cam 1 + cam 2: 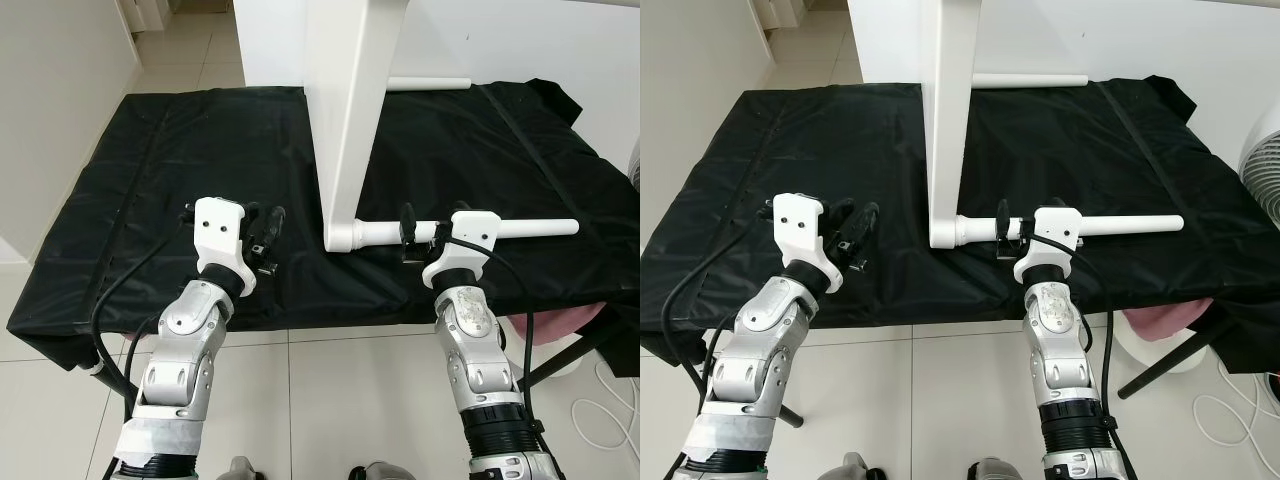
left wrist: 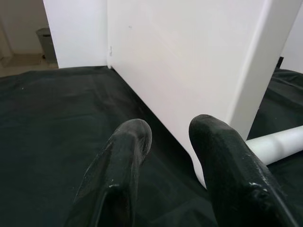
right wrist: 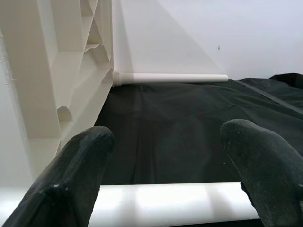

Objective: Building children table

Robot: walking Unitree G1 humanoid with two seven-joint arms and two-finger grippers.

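Tabletop (image 1: pixel 345 120) stands on edge on the black mat (image 1: pixel 180 170). Right gripper (image 1: pixel 422 240) hovers open over the near leg (image 1: pixel 520 229), not clamped; left gripper (image 1: pixel 268 240) hovers open beside the top.

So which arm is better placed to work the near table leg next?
The right. The right gripper sits open, held over the near white leg, as its wrist view shows. The left gripper hangs over the black mat, off to the tabletop's other side.
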